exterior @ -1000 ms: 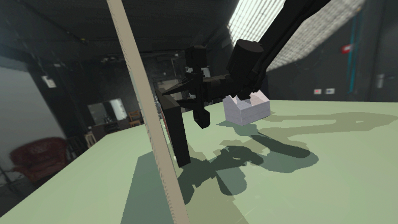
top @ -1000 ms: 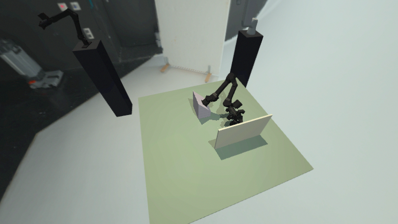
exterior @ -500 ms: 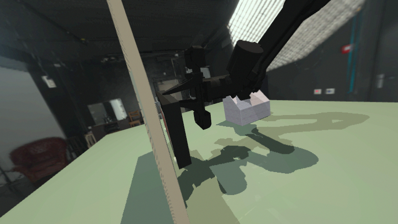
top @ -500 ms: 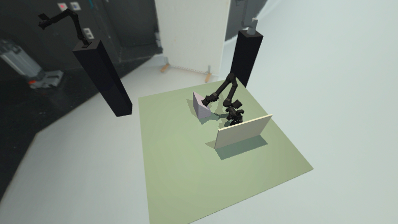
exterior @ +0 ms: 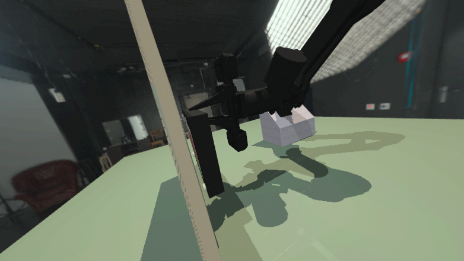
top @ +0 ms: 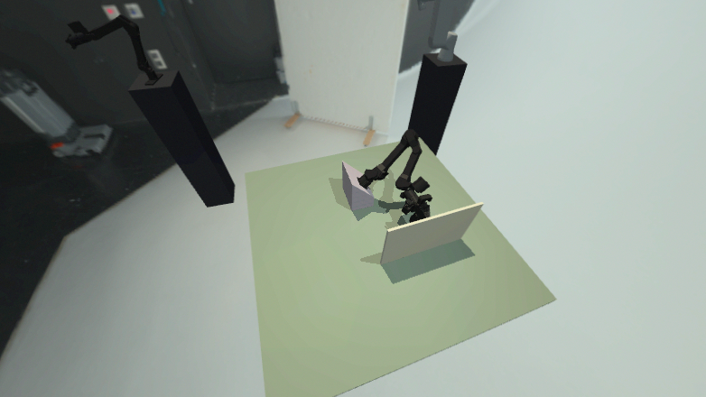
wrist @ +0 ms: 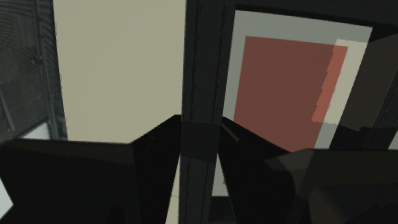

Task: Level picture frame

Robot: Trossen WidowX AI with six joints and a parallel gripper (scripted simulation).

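The picture frame [exterior: 209, 155] [wrist: 202, 60] is thick and black, with a pale mat and a red picture seen in the wrist view. It stands close in front of the pale upright panel [top: 429, 239] [exterior: 162, 87] [wrist: 120, 65]. My gripper [exterior: 199, 113] [wrist: 199, 123] is shut on the frame's upper bar, one finger above it and one below. In the top view the panel hides the frame and the fingertips. The screw and the notched strip are hidden. I cannot tell whether the frame is level.
A pale lilac block [top: 361, 198] [exterior: 296, 129] with a slanted, notched top stands behind the gripper on the green table top [top: 315, 296] [exterior: 405, 181]. My arm [top: 394, 152] arches over from beside it. Dark pillars [top: 185, 143] [top: 436, 96] stand beyond the table.
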